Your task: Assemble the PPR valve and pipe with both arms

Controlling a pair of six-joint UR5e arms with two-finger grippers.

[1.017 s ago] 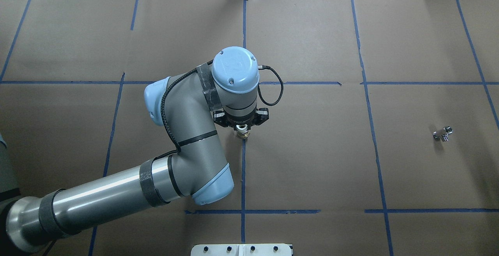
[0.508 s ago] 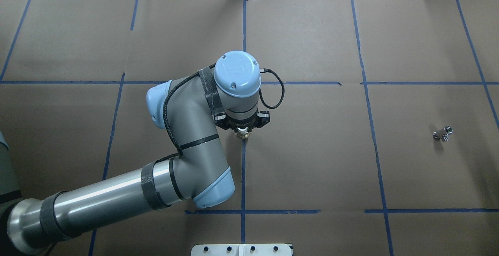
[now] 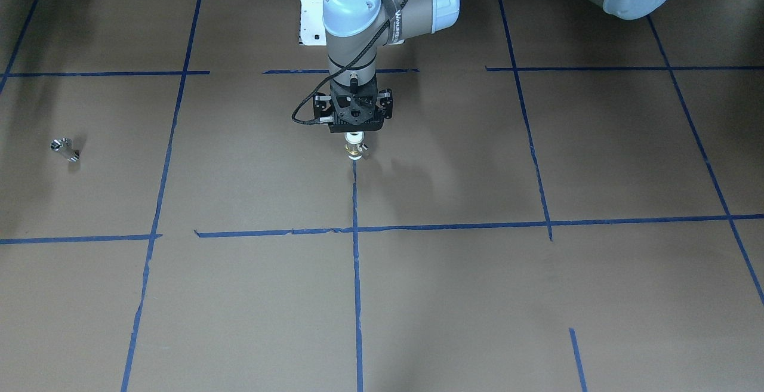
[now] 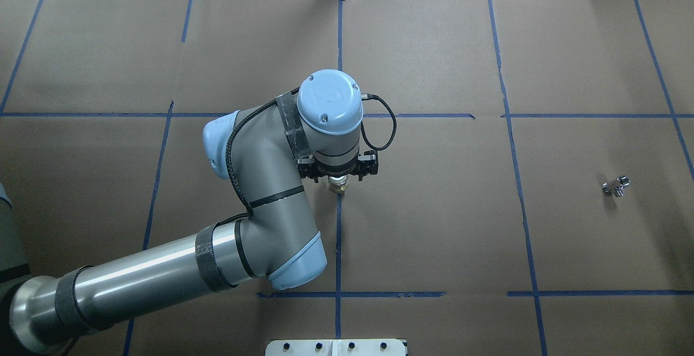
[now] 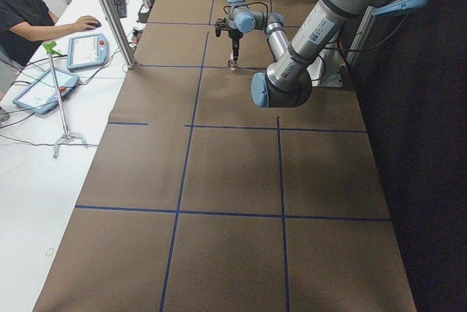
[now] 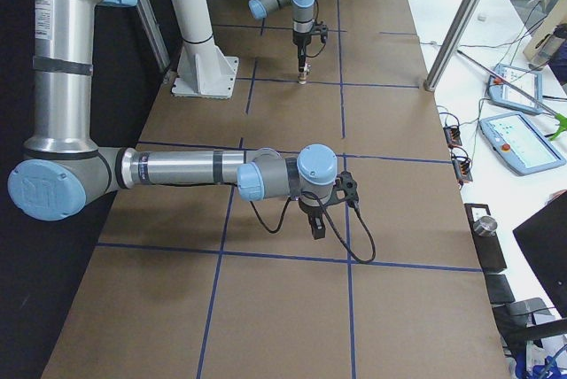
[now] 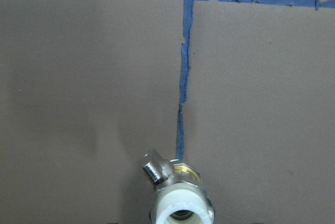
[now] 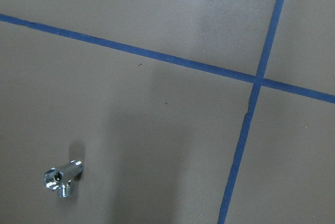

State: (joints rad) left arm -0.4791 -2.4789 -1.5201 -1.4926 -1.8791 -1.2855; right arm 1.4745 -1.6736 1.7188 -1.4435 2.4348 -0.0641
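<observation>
Jaws opening on left gripper (image 3: 354,132), hanging atop upright valve (image 3: 356,147), and unreadable on right gripper (image 6: 317,232); pipe (image 4: 616,186) lying ungrasped at valve's 3 o'clock; nothing joined.

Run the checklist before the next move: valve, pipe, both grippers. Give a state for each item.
1. Position of the PPR valve: ok. It is upright directly beneath the left gripper, white collar up.
2. Left gripper closed on the valve: no. Its fingers are opening above it.
3. Access to the pipe: ok. It lies alone, with nothing touching it.
4. Alignment of the right gripper over the pipe: not ok. The pipe sits low and left in the right wrist view.
5. Right gripper open for the pick: cannot tell.
</observation>
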